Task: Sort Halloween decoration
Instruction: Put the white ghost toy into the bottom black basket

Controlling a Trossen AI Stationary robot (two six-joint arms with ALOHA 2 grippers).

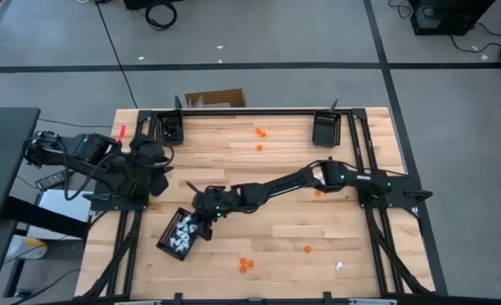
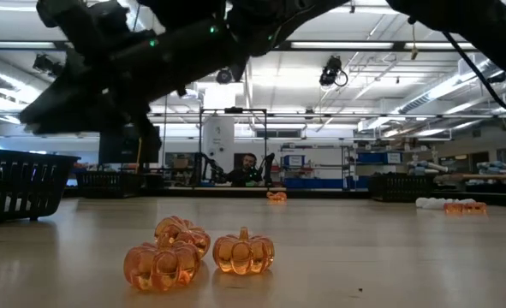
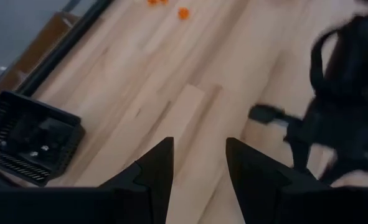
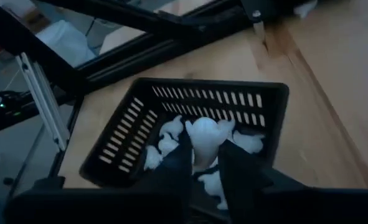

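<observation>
The Halloween decoration lies scattered: orange pumpkins on the wood, and white ghosts in a black tray at the near left. My right gripper reaches across the table and hovers over this tray, shut on a white ghost. My left gripper is drawn back at the table's left side, above the wood, open with nothing between its fingers. My right gripper pinches the white ghost's lower part between its two fingertips. The ghost's rounded top sticks out past the fingertips. The fingers slant down from the table's right side. The ghost is lifted clear, above the white ghosts lying in the tray.
Two more black trays stand at the far edge. Single orange pumpkins and a white piece lie at the right half. A cardboard box sits behind the table. A person shows far off.
</observation>
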